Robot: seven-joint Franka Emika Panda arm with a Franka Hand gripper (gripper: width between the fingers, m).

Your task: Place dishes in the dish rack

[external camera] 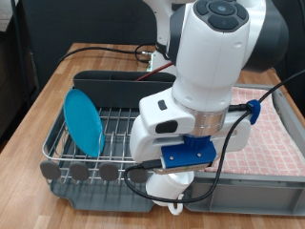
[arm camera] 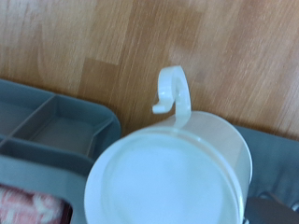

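Observation:
The white mug (arm camera: 177, 173) fills the wrist view, very close to the camera, its handle (arm camera: 171, 93) pointing away over the wooden table. My gripper (external camera: 174, 194) hangs low at the exterior view's bottom, by the dish rack's front corner, and the mug (external camera: 177, 203) shows just under it, but the gripper is open, not shut on it. The fingers themselves are hidden. The light-blue plate (external camera: 83, 122) stands upright in the silver wire dish rack (external camera: 119, 124) on the exterior view's left. The wooden spoon is out of view.
The grey bin lined with pink checked cloth (external camera: 272, 143) sits right of the rack. In the wrist view a dark grey compartmented tray (arm camera: 56, 126) and a bit of pink cloth (arm camera: 28, 207) lie beside the mug. Black cables run behind.

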